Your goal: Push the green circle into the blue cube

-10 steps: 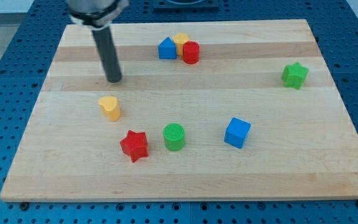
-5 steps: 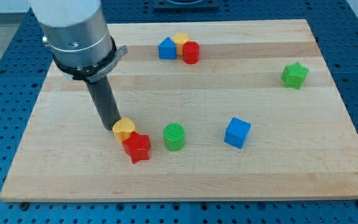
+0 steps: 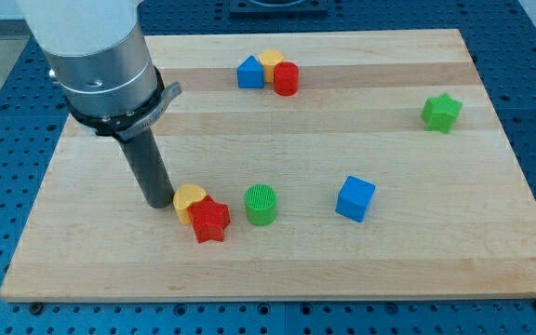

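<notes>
The green circle [image 3: 261, 204] stands on the wooden board [image 3: 277, 270], low and a little left of the middle. The blue cube [image 3: 355, 198] sits to its right, with a gap between them. My tip [image 3: 159, 202] is at the lower left, touching or almost touching the left side of a yellow heart block [image 3: 188, 198]. The yellow heart presses against a red star [image 3: 210, 220], which lies just left of the green circle with a small gap.
A blue triangular block [image 3: 249, 73], a yellow block [image 3: 270, 60] and a red cylinder [image 3: 286, 79] cluster at the view's top middle. A green star [image 3: 441, 112] lies at the upper right.
My tip moved down the view and pushed the yellow heart down and right into the red star, which shifted slightly right. The green circle and blue cube have not moved.
</notes>
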